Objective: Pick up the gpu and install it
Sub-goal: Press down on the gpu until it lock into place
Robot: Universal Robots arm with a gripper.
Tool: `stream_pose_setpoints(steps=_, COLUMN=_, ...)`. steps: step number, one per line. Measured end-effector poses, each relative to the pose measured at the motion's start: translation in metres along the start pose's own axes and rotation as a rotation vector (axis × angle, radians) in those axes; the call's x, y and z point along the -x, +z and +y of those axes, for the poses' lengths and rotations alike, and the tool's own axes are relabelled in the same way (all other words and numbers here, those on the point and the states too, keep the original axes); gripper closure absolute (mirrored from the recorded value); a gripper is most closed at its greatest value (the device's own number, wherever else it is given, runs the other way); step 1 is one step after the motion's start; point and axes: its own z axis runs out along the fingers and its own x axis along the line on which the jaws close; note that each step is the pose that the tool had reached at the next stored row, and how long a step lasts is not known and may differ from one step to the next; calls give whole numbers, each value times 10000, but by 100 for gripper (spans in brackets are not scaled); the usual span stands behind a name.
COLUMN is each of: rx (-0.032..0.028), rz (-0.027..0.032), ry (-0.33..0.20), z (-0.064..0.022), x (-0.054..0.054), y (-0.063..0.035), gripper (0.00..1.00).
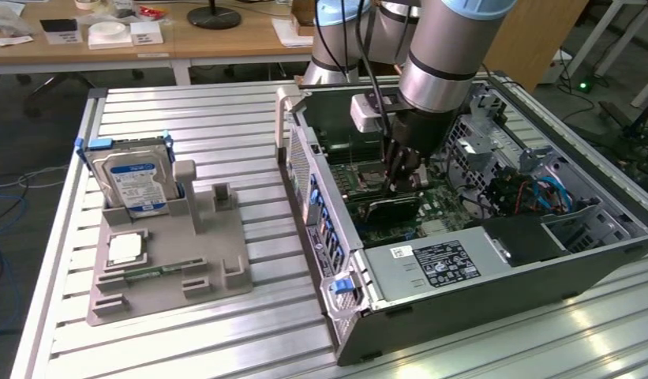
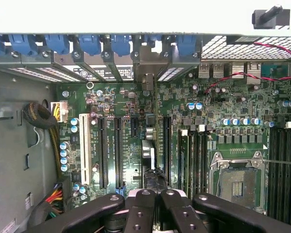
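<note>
On the exterior view's left sits a grey tray [image 1: 166,260] on the slatted table [image 1: 197,118], with a hard drive [image 1: 132,183] standing upright in its back slot and a small chip [image 1: 125,249] lying flat nearer the front. There's a thin strip along the tray's front edge, too small to make out.

Moving right, the open PC case [image 1: 461,229] takes over, with the arm [image 1: 445,55] reaching straight down into it. The gripper [image 1: 401,178] is down by the motherboard [image 1: 450,201], fingers pinched together on the gpu [image 1: 390,207], which stands on edge in there; most of the card is hidden behind the fingers and the case wall.

In the wrist view, the gripper [image 2: 153,206] is clamped tight, and the gpu [image 2: 153,177] shows as a dark sliver poking out over the board's slots [image 2: 118,153]. Whether it's actually seated in one is hard to tell. The empty CPU socket [image 2: 236,182] sits off to the side.
</note>
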Motion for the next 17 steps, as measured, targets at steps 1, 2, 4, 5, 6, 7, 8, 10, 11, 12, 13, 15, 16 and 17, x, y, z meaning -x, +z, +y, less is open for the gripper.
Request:
stream_pose_setpoints(steps=1, rx=0, rz=0, ry=0, z=0, x=0, y=0, gripper=89)
stream_pose_setpoints(steps=2, rx=0, rz=0, ry=0, z=0, x=0, y=0, gripper=89)
stream_pose_setpoints(steps=4, rx=-1, rz=0, ry=1, z=2, x=0, y=0, gripper=89)
stream_pose_setpoints(steps=5, rx=-1, rz=1, ry=2, z=9, x=0, y=0, gripper=89)
stream_pose_setpoints(steps=6, rx=0, rz=1, ry=0, z=32, x=-1, y=-1, gripper=89)
stream_pose_setpoints(steps=7, rx=0, rz=1, ry=0, z=48, x=-2, y=-1, gripper=89)
stream_pose_setpoints(steps=8, rx=-1, rz=0, ry=0, z=56, x=-1, y=0, gripper=89)
stream_pose_setpoints(steps=10, rx=-1, rz=0, ry=-1, z=82, x=-3, y=0, gripper=89)
stream_pose_setpoints(steps=11, rx=-1, rz=0, ry=0, z=93, x=-3, y=0, gripper=89)
stream_pose_setpoints(steps=12, rx=-2, rz=-1, ry=0, z=100, x=-3, y=0, gripper=89)
stream_pose_setpoints(steps=13, rx=-1, rz=0, ry=-1, z=114, x=-4, y=0, gripper=89)
stream_pose_setpoints(steps=15, rx=-1, rz=0, ry=-1, z=139, x=-4, y=0, gripper=89)
stream_pose_setpoints(steps=16, rx=-1, rz=1, ry=-1, z=160, x=-5, y=1, gripper=89)
stream_pose_setpoints(steps=17, rx=0, rz=1, ry=-2, z=188, x=-6, y=2, gripper=89)
